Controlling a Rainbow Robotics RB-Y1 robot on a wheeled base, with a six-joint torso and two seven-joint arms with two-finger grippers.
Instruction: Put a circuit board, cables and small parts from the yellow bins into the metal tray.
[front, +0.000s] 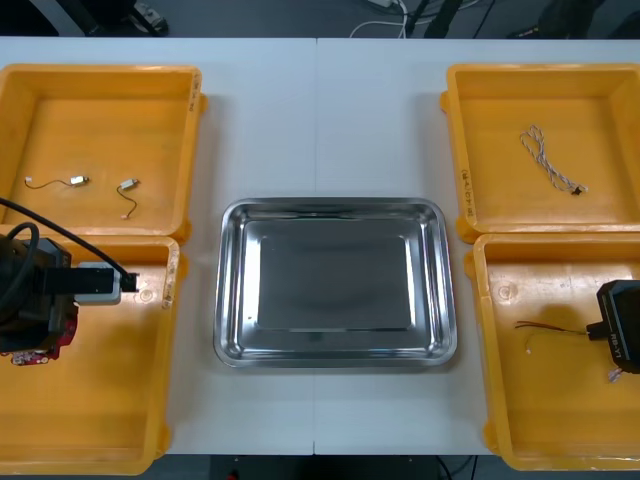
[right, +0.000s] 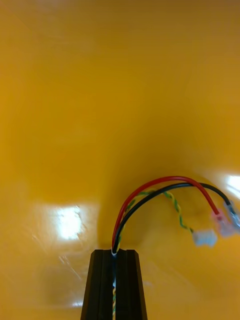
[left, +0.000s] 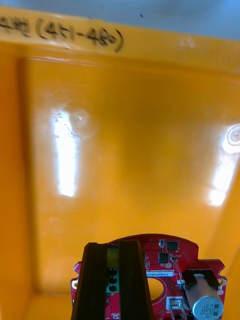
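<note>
Light worktop (front: 330, 110): four yellow plastic bins (front: 470, 130), two on each side. One shiny rectangular metal tray (front: 335, 206) sits at frame centre between them, bare inside.

Upper-left bin (front: 100, 72): small metal parts (front: 76, 181) with short wire tails, two of them, the second part (front: 129, 185) just right of the first, not touching.

Upper-right bin (front: 540, 72): one twisted blue and white cable (front: 548, 160), lying loose on the floor.

Lower-left bin (front: 100, 400): one round red circuit board (left: 182, 255), at the frame's left edge, directly under the left tool (left: 112, 245). The tool's black fingers are nearly together with a thin gap. They look pinched on the board's green terminal block, though the contact point is hidden behind them. One silver cylindrical component on the board sits just beside the fingers.

Lower-right bin (front: 560, 400): one bundle of red, black and yellow-green wires (right: 165, 180) with pale connectors on the free ends. Right tool (right: 114, 252), at the front view's right edge, is clamped on this bundle, fingers apart only by the wires' width. The wires arch out from between the tips over the bin floor.
</note>
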